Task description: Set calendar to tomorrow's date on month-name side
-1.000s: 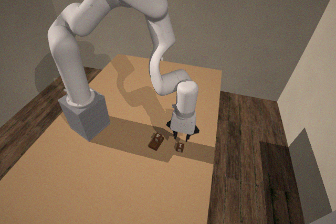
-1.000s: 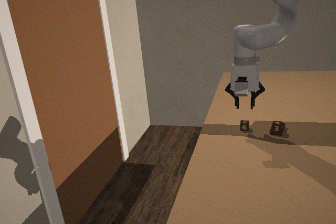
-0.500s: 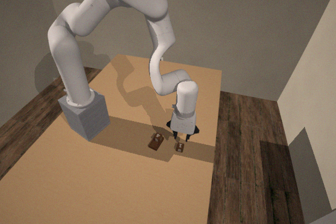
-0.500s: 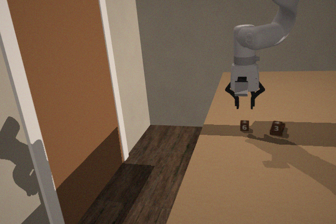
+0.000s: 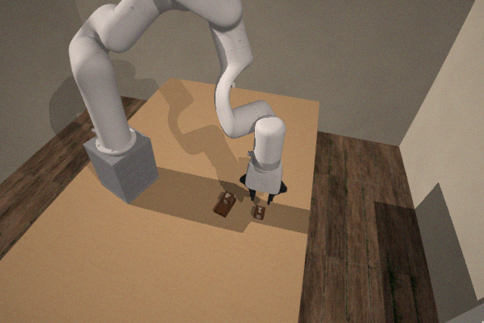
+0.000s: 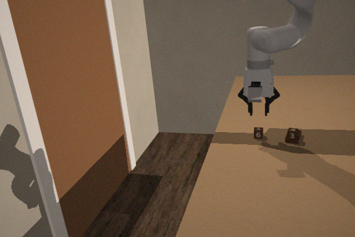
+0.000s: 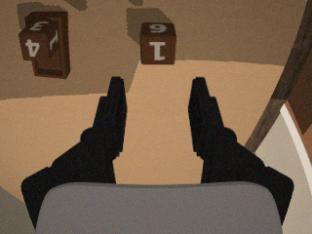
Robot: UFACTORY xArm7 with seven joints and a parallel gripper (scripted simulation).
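Observation:
My gripper (image 5: 261, 200) (image 6: 258, 114) (image 7: 157, 93) is half open, pointing down and empty above the table, over the loose cube's area. The loose brown cube (image 5: 259, 212) (image 6: 258, 133) (image 7: 158, 44) rests on the table outside the tray. Its faces with 6 and 1 show; the 6 faces the exterior view. The brown tray (image 5: 223, 210) (image 7: 52, 71) lies beside it, to the left in the wrist view. The other cube (image 5: 228, 197) (image 6: 292, 135) (image 7: 37, 43) is at one end of the tray and looks turned against its walls. Its 3 and 4 show. Whether it stands flat is unclear.
The tan table (image 5: 156, 265) (image 6: 243, 188) has an edge near the loose cube, with wooden floor (image 5: 339, 225) (image 6: 148, 160) beyond. The arm's grey base block (image 5: 128, 175) stands on the table at the left in the top view.

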